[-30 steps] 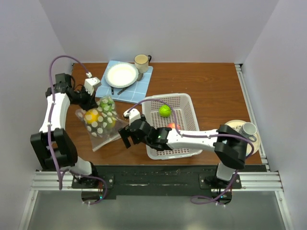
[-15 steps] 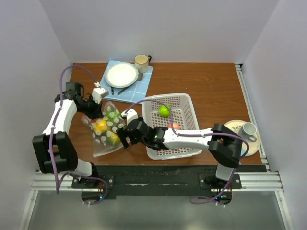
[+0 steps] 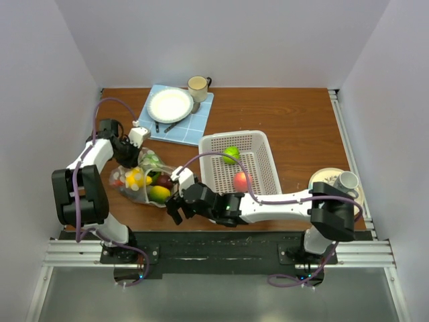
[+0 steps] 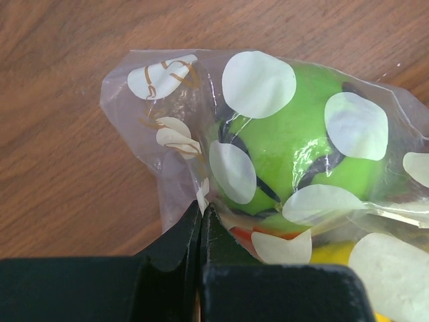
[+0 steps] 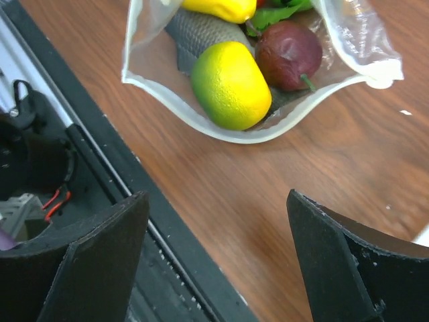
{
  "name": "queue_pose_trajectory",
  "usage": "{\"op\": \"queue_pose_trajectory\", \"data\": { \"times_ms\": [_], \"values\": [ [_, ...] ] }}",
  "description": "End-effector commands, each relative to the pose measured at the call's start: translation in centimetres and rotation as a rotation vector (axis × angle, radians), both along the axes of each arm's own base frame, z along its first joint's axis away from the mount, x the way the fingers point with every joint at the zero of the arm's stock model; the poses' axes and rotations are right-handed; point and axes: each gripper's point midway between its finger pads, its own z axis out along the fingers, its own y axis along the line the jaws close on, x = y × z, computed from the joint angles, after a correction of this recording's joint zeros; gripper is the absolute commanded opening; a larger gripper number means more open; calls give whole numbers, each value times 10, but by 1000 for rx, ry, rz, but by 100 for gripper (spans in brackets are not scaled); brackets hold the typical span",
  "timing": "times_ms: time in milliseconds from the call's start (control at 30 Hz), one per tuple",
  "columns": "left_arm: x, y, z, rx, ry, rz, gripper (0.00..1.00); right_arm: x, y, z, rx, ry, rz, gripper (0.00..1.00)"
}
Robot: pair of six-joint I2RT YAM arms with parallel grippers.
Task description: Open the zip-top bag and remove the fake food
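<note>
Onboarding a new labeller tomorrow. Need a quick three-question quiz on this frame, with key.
1. True or false: the zip-top bag has its mouth zipped shut.
2. The left fingers are closed on: A) nothing B) the bag's plastic C) a loose fruit.
3. Fill in: ___ fruits lie in the white basket.
Key: 1 false, it gapes open with a yellow-green fruit at the lip. 2 B. 3 two, a green fruit and a red fruit.

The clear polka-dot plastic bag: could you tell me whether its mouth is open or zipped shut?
Open: the clear polka-dot plastic bag gapes, its rim a wide loop baring a yellow-green plastic fruit and a dark maroon fruit.
</note>
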Motion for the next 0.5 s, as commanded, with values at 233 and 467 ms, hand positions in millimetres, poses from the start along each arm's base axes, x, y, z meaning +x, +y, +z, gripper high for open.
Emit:
{"op": "queue_pose_trajectory", "data": {
  "times_ms": [233, 467],
  "values": [
    [-9, 5, 2, 47, -27, -15, 0, 27, 60, 2, -6, -98, 25, 88],
    [-15, 2, -2, 42, -17, -35, 0, 49, 69, 9, 10, -106, 12, 88]
  ]
}}
